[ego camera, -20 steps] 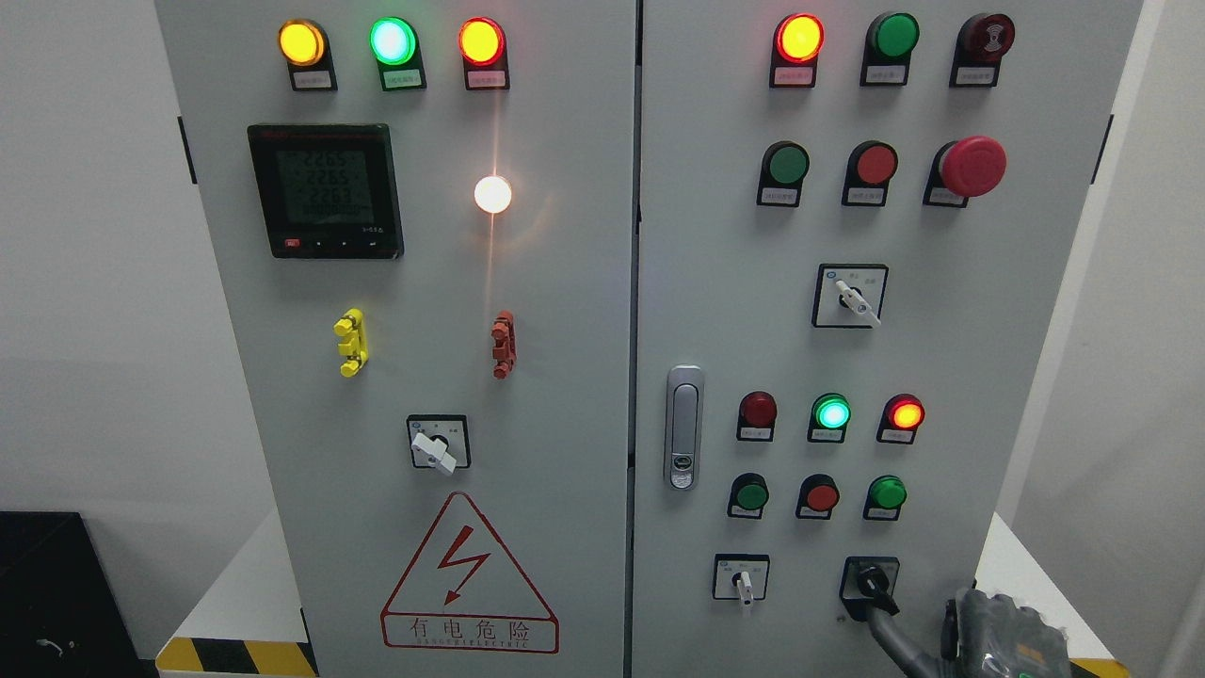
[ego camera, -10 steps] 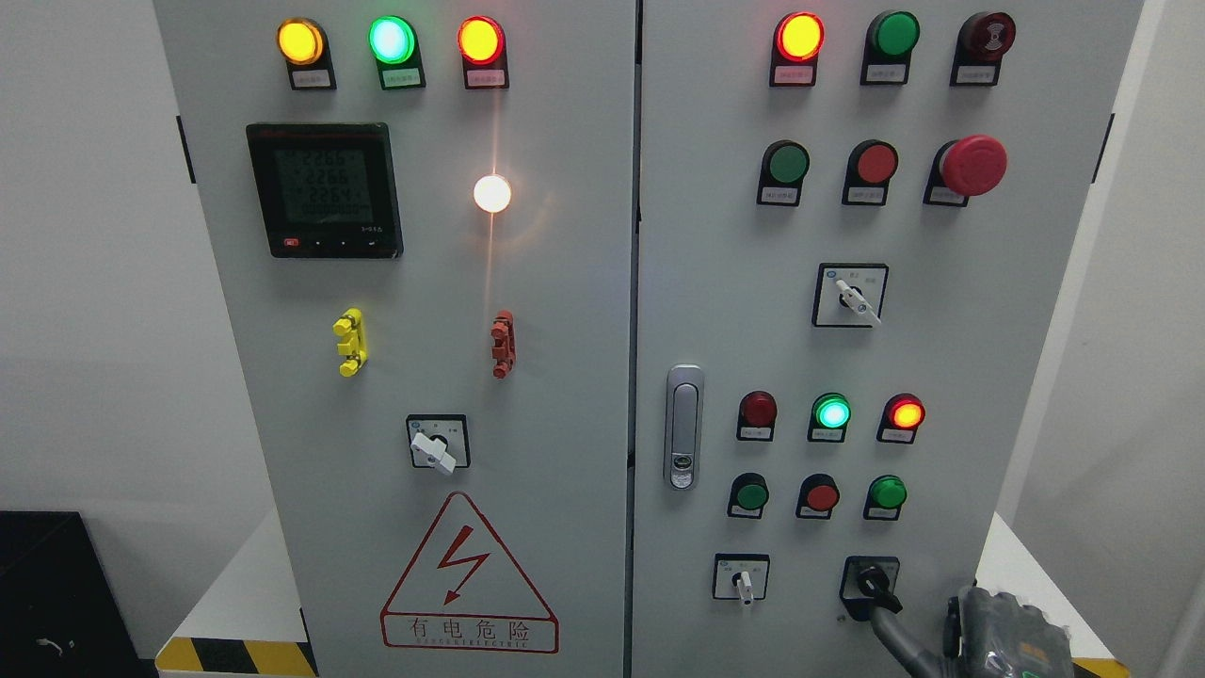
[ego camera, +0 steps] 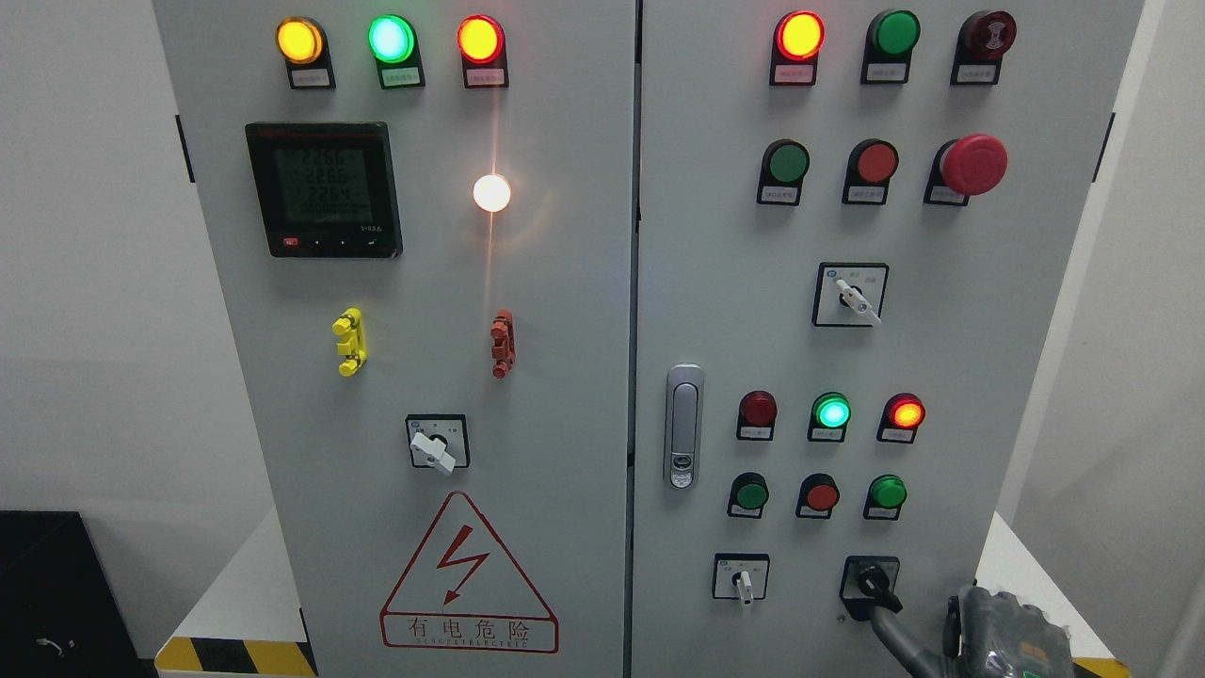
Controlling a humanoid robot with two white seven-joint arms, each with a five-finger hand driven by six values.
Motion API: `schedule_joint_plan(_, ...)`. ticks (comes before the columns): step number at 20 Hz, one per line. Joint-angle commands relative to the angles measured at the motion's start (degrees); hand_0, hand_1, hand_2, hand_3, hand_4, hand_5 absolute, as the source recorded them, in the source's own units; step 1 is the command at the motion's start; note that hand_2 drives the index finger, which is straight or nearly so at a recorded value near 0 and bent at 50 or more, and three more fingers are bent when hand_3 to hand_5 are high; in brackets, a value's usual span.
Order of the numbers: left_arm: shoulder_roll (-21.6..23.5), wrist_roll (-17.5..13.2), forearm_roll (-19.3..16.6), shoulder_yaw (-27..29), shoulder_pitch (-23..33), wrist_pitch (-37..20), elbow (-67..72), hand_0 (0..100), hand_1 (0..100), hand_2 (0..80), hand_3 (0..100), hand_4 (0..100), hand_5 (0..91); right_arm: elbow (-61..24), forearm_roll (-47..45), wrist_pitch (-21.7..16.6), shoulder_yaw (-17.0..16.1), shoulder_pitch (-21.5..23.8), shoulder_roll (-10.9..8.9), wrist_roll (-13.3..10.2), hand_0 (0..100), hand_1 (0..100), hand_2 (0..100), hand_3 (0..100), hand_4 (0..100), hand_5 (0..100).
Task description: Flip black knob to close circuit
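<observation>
Our right hand [ego camera: 998,636] enters at the lower right corner of the control cabinet [ego camera: 584,311]. One grey finger [ego camera: 890,633] extends up and to the left, its tip touching the lower end of the black knob [ego camera: 871,579]. We cannot tell whether the remaining fingers are curled or relaxed. The knob sits in its black square bezel, lever tilted. A white selector switch [ego camera: 742,579] lies further left of the hand.
</observation>
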Motion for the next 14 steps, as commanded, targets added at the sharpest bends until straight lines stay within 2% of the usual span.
schedule_joint_plan(1, 0.0, 0.0, 0.0, 0.0, 0.4, 0.0, 0.0, 12, 56, 0.0, 0, 0, 0.0, -0.1, -0.1, -0.3, 1.9, 0.5, 0.07, -0.5, 0, 0, 91, 100, 98, 100)
schedule_joint_plan(8, 0.0, 0.0, 0.0, 0.0, 0.4, 0.0, 0.0, 12, 56, 0.0, 0, 0, 0.0, -0.2, -0.1, -0.5, 6.1, 2.0, 0.15, -0.6, 0, 0, 90, 100, 97, 100)
schedule_joint_plan(13, 0.0, 0.0, 0.0, 0.0, 0.4, 0.0, 0.0, 12, 56, 0.0, 0, 0, 0.0, -0.2, -0.5, -0.9, 7.2, 2.8, 0.15, -0.8, 0, 0, 90, 100, 97, 100)
schedule_joint_plan(14, 0.0, 0.0, 0.0, 0.0, 0.4, 0.0, 0.0, 12, 56, 0.0, 0, 0, 0.0, -0.3, -0.9, -0.9, 7.6, 2.8, 0.15, -1.5, 0, 0, 90, 100, 97, 100)
